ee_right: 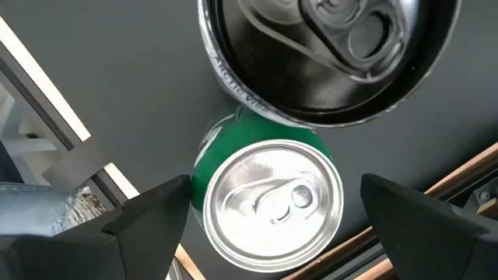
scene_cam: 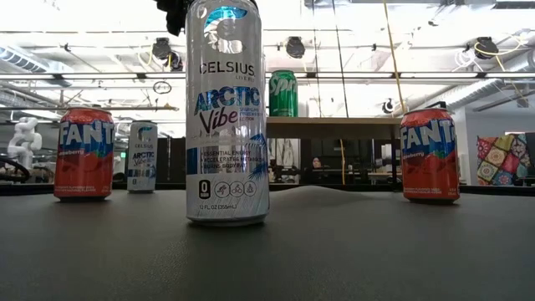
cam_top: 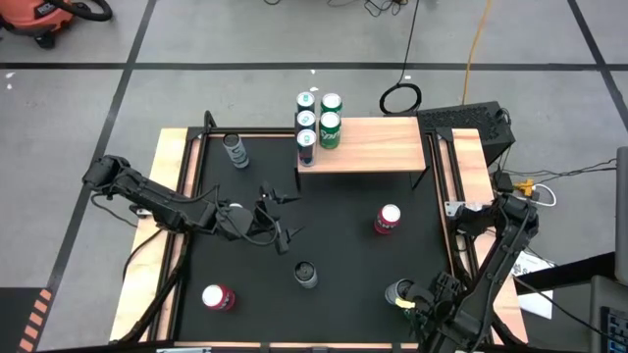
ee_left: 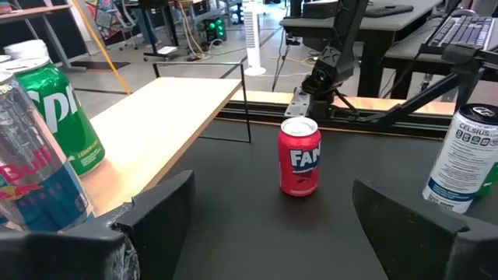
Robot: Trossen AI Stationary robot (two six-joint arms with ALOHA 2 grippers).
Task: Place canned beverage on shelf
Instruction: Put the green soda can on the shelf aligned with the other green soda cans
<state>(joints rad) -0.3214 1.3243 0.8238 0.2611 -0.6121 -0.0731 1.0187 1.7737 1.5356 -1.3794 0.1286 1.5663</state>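
LEFT: left gripper (cam_top: 278, 218) mid-surface, just before the shelf (cam_top: 378, 145), jaws wide, empty | RIGHT: right gripper (ee_right: 272, 214) at near right corner over a green can (ee_right: 268, 198), jaws wide, astride it | SHELF: five cans (cam_top: 316, 123) on left end | SURFACE (cam_top: 343, 245): other cans loose.

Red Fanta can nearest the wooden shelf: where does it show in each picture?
High view: red Fanta can, right of centre, in front of the shelf.
Low view: far right.
Left wrist view: centre.
Right wrist view: not in it.
Shared landmark: the shelf.
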